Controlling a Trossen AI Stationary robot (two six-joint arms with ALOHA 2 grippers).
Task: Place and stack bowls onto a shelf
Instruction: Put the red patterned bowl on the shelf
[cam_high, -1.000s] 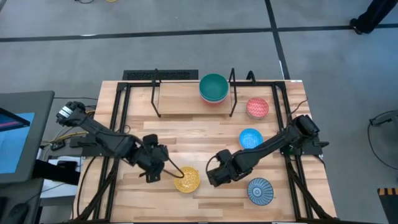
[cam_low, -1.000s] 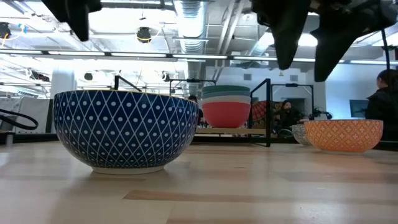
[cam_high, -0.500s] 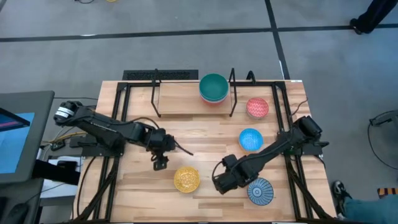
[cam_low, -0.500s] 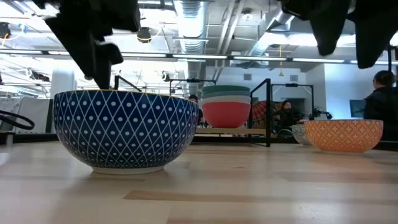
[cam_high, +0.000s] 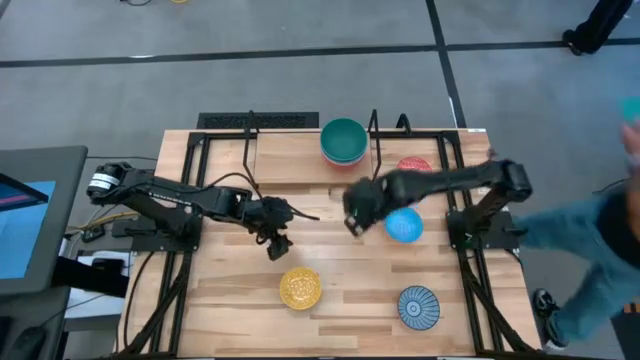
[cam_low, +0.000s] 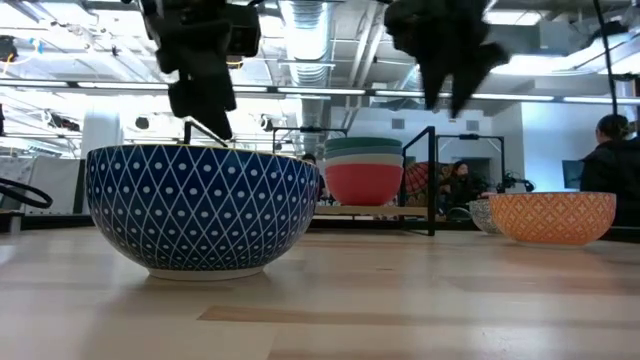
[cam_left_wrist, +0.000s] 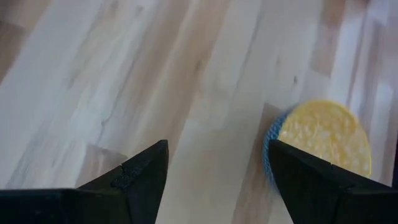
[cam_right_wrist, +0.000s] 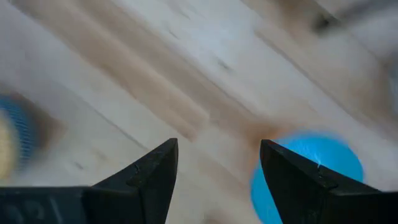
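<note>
My left gripper hovers open over bare tabletop, just on the far side of the yellow patterned bowl, which has a blue outer wall and stands on its base. My right gripper is open above the table's middle, beside the light blue bowl. A stack of bowls with the teal one on top stands on the shelf. My right arm partly hides the pink-red bowl. The blue-white striped bowl stands near the table's near edge.
Black wire frames stand beside the shelf at the far edge. A person's blurred blue trouser leg is beside the table's right edge. In the low view a person stands in the room beyond. Bare wood lies between both grippers.
My left gripper has come down a little and moved from the yellow bowl's rim toward the far edge and rightward. My right gripper has swung from beside the striped bowl toward the far edge, ending next to the light blue bowl. A person has come in at the right. The bowls have stayed put.
</note>
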